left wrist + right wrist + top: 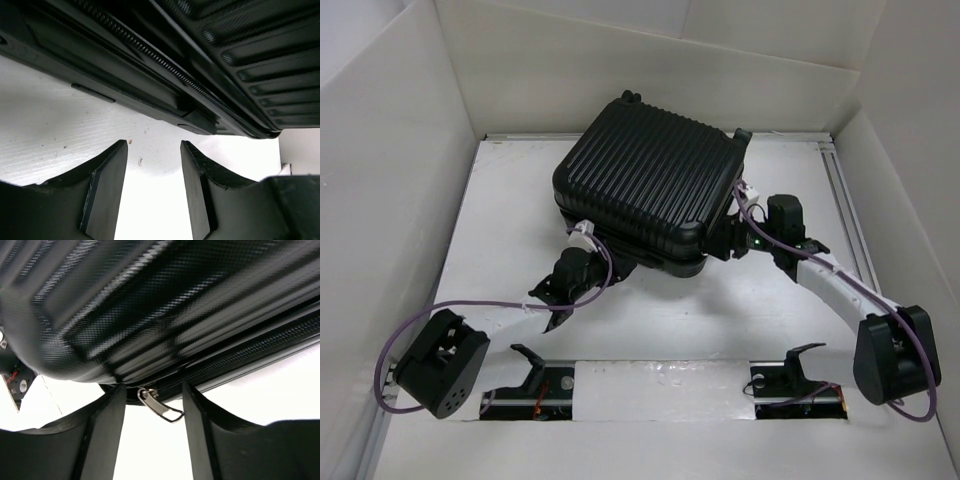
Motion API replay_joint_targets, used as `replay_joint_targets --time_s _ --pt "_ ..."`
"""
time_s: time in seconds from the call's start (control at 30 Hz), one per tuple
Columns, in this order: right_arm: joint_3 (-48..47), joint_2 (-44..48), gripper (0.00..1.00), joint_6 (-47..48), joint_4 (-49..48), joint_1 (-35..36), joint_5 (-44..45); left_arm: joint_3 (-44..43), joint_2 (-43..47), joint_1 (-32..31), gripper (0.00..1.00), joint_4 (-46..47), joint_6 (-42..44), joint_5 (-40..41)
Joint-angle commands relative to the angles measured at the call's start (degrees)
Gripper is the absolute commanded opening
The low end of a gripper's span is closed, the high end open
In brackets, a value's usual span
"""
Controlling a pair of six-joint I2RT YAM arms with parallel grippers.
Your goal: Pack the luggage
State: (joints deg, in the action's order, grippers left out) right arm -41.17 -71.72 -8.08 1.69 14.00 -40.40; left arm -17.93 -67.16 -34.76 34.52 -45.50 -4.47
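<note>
The luggage (645,175), a black ribbed hard-shell case, lies shut and flat at the middle back of the white table (510,230). My left gripper (588,243) is at its front left edge. In the left wrist view this gripper (152,147) stands open over bare table, just short of the luggage (225,45) and its zipper line (150,52). My right gripper (734,240) is at the case's front right corner. In the right wrist view it (152,390) is open, with the metal zipper pull (162,407) hanging loose between the fingers under the luggage shell (150,305).
White walls enclose the table on the left, back and right. An aluminium rail (842,200) runs along the right side. Two black brackets (530,362) (798,362) stand by the arm bases at the near edge. Purple cables loop off both arms.
</note>
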Motion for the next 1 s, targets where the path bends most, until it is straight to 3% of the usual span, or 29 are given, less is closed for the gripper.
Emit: replay_joint_targets --time_s 0.0,0.13,0.37,0.43,0.6,0.77,0.83,0.9,0.93,0.97 --pt "1.3 2.3 0.56 -2.2 -3.5 2.0 0.3 -0.5 -0.8 0.2 0.43 4.9 0.2 -1.6" --pt "1.3 4.0 0.56 -2.7 -1.8 3.2 2.5 -1.1 -0.8 0.2 0.41 4.9 0.8 -1.6" --pt "2.0 4.1 0.35 -5.6 1.6 6.3 9.9 -1.1 -1.8 0.2 0.4 5.4 0.8 -1.6" --pt "2.8 5.7 0.34 -7.6 3.1 6.8 13.4 -1.1 -2.4 0.2 0.39 5.9 0.8 -1.6" --pt "7.1 13.2 0.16 -13.0 6.0 7.4 21.4 -1.1 -3.1 0.2 0.38 6.4 0.8 -2.1" --pt "9.8 18.7 0.07 -18.1 8.2 7.4 25.9 -1.1 -3.1 0.2 0.38 6.4 0.8 -2.1" --pt "10.6 19.8 0.07 -18.7 8.9 7.4 25.9 -1.1 -3.1 0.2 0.37 6.4 0.8 -2.1" --pt "11.3 19.8 0.13 -19.3 9.4 7.9 24.8 -1.1 -2.5 0.2 0.37 5.9 0.8 -2.1" --pt "10.8 20.5 0.3 -18.5 9.4 7.9 24.8 -1.1 -1.9 0.2 0.37 5.9 0.8 -2.1" --pt "10.2 21.9 0.4 -18.5 9.4 7.9 24.8 -1.1 -1.2 0.2 0.37 5.9 0.8 -1.6"
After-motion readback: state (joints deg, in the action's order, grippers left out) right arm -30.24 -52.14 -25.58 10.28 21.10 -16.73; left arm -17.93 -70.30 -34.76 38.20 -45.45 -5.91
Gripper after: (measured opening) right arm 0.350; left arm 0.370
